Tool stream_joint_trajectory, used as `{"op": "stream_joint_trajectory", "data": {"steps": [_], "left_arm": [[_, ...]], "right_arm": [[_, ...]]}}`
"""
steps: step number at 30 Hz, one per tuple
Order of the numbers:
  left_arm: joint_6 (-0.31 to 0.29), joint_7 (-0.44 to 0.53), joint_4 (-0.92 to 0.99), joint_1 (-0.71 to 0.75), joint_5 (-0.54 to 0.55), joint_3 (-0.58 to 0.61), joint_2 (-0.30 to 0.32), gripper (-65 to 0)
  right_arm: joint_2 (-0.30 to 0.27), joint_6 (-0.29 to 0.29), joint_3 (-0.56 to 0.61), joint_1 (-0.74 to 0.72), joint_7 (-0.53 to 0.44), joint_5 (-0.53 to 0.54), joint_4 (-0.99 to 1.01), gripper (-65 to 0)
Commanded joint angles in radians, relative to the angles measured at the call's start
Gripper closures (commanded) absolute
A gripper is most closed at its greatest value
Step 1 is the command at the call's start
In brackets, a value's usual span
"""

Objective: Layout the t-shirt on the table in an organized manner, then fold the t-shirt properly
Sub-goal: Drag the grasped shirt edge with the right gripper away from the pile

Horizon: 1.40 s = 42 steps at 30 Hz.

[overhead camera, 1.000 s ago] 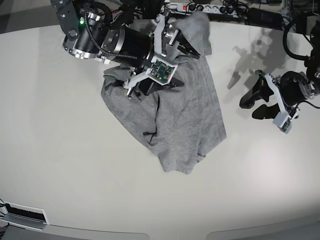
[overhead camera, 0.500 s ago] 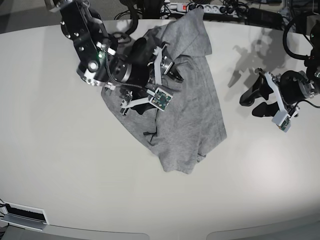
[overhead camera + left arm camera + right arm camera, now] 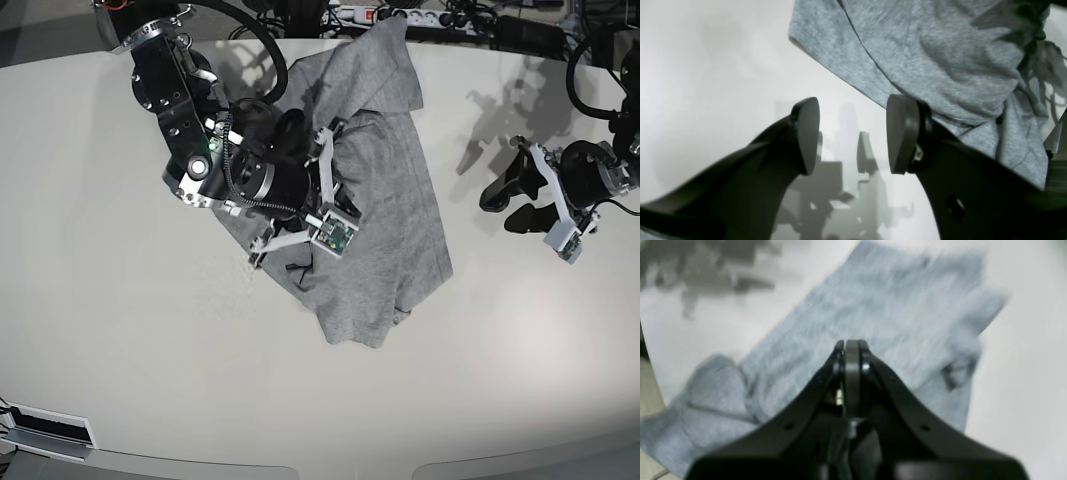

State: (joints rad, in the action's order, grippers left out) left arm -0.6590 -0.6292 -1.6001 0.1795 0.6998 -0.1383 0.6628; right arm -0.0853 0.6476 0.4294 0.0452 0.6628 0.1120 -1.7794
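The grey t-shirt [image 3: 390,250] lies crumpled and partly doubled over on the off-white table [image 3: 150,350], reaching the far edge. My right gripper [image 3: 345,197] hovers over the shirt's left half. In the right wrist view, which is blurred, the right gripper [image 3: 848,346] has its jaws pressed together with the t-shirt [image 3: 890,300] lying below, and no cloth shows between them. My left gripper [image 3: 505,208] stands open to the right of the shirt, above bare table. In the left wrist view the left gripper [image 3: 853,133] has nothing between its fingers, and the t-shirt [image 3: 940,50] lies just beyond.
A power strip with cables [image 3: 400,15] runs along the table's far edge. A white box [image 3: 50,430] sits below the front left corner. The table's curved front edge [image 3: 330,468] runs along the bottom.
My right arm has swung down and toward the front over the shirt, and its gripper has gone from open to shut. The left arm has not moved.
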Motion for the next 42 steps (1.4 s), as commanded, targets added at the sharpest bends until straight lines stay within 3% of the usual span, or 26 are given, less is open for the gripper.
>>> {"op": "stream_joint_trajectory", "data": {"steps": [1,2,5,7,11,12,15,16,20,25,28,31,35,38,42], "left_arm": [[-0.003,0.022,-0.014,-0.011,0.016,-0.010,0.019,-33.4],[-0.003,0.022,-0.014,-0.011,0.016,-0.010,0.019,-33.4],[-0.003,0.022,-0.014,-0.011,0.016,-0.010,0.019,-33.4],[-0.003,0.022,-0.014,-0.011,0.016,-0.010,0.018,-33.4],[-0.003,0.022,-0.014,-0.011,0.016,-0.010,0.018,-33.4],[-0.003,0.023,-0.014,-0.011,0.016,-0.010,0.019,-33.4],[-0.003,0.023,-0.014,-0.011,0.017,-0.010,0.018,-33.4],[-0.003,0.023,-0.014,-0.011,0.017,-0.010,0.018,-33.4],[-0.003,0.023,-0.014,-0.011,0.016,-0.010,0.019,-33.4],[-0.003,0.022,-0.014,-0.011,0.016,-0.010,0.019,-33.4],[-0.003,0.018,-0.014,-0.011,0.016,-0.010,0.019,-33.4],[-0.003,0.018,-0.014,-0.011,0.016,-0.010,0.019,-33.4],[-0.003,0.019,-0.014,-0.011,0.016,-0.010,0.019,-33.4],[-0.003,0.019,-0.014,-0.011,0.016,-0.010,0.019,-33.4],[-0.003,0.019,-0.014,-0.011,0.016,-0.010,0.019,-33.4]], "right_arm": [[0.005,0.003,-0.002,-0.008,-0.002,0.014,-0.027,0.0],[0.005,0.011,-0.002,-0.007,0.009,0.014,-0.028,-3.7],[0.005,0.001,-0.002,-0.004,0.015,0.013,-0.008,-30.4],[0.005,-0.026,-0.002,-0.005,0.009,0.008,0.032,-38.1],[0.005,-0.060,-0.002,-0.012,-0.041,-0.066,0.134,-36.2],[0.005,-0.060,-0.002,-0.012,-0.043,-0.068,0.146,-31.8],[0.005,-0.016,-0.002,-0.012,-0.042,-0.064,0.146,-5.0],[0.005,-0.003,-0.002,-0.012,-0.043,-0.064,0.143,0.0],[0.005,-0.012,-0.002,-0.012,-0.042,-0.061,0.083,0.0],[0.005,-0.054,-0.002,-0.011,0.018,-0.061,-0.157,0.0],[0.004,-0.128,-0.010,-0.006,0.101,-0.067,-0.272,0.0],[0.005,-0.180,-0.041,-0.006,0.101,-0.108,-0.285,0.0],[0.004,-0.340,-0.118,-0.007,0.098,-0.211,-0.285,0.0],[0.004,-0.434,-0.213,-0.006,0.102,-0.229,-0.285,0.0],[0.001,-0.472,-0.350,-0.006,0.118,-0.214,-0.285,0.0]]}}
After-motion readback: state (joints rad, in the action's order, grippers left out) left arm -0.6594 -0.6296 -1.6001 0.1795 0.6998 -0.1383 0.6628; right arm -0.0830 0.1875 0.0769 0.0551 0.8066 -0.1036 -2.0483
